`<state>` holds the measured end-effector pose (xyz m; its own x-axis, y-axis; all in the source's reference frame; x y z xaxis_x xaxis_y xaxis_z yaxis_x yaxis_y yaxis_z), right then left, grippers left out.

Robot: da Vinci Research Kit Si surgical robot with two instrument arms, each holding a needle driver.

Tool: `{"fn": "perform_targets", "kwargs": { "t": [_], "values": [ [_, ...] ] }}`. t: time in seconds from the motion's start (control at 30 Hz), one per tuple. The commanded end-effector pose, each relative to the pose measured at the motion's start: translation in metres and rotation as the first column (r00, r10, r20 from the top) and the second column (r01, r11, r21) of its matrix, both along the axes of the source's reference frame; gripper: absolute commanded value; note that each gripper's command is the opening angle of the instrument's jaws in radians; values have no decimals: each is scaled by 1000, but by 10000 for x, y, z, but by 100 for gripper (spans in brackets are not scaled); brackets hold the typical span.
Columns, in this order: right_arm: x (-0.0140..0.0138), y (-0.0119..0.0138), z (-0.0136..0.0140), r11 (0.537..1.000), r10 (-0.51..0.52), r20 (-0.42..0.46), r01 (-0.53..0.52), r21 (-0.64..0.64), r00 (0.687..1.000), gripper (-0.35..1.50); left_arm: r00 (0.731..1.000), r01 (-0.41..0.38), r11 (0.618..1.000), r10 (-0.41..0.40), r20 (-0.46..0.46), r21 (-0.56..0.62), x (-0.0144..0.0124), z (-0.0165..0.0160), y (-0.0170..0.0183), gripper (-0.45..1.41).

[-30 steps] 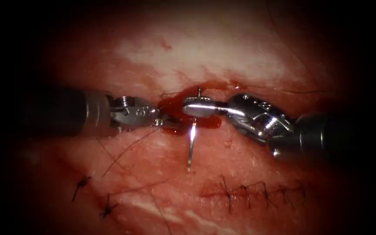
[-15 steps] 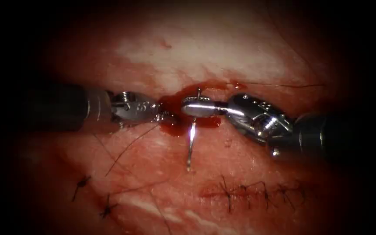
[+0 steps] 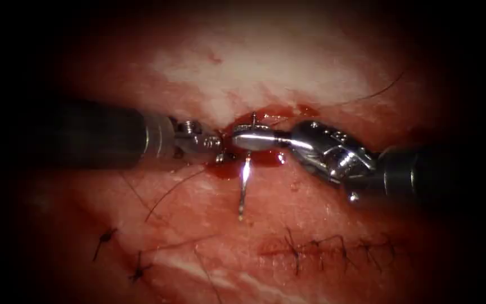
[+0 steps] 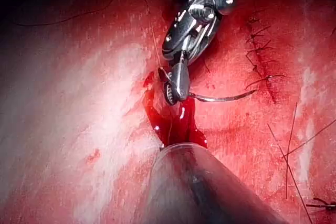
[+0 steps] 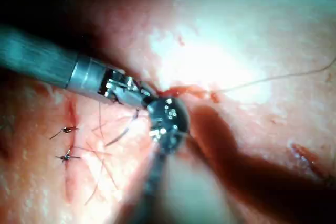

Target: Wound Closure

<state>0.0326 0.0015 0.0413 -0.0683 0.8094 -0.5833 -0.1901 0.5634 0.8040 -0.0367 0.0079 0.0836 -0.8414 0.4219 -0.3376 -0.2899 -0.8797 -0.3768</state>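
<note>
Endoscope view: my right tool point(image 3: 250, 138) grips the needle point(image 3: 243, 188).
Jaws clenched near its blunt end; left tool point(image 3: 216, 151) at the cut point(image 3: 254, 155), grip unclear.

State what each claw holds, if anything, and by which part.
The right claw grips the needle near its thread end; the tip lies free over the tissue. What the left claw holds cannot be told.

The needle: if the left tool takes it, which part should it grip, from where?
Probably the bare shaft of the needle below the right tool, whose shut jaws hold its upper curve. The left tool could come from the left, across the shaft.
</note>
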Motion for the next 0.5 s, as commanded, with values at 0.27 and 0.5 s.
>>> {"fn": "perform_targets", "kwargs": {
  "t": [0.27, 0.5],
  "values": [
    [10, 15, 30, 997, 3, 91, 5, -81, 996, -35, 997, -73, 994, 73, -4, 86, 9, -30, -31, -6],
    [17, 10, 50, 988, -17, 141, 38, -149, 990, -35, 996, -87, 990, 86, 14, 107, 9, -35, -39, -11]
  ]
}}
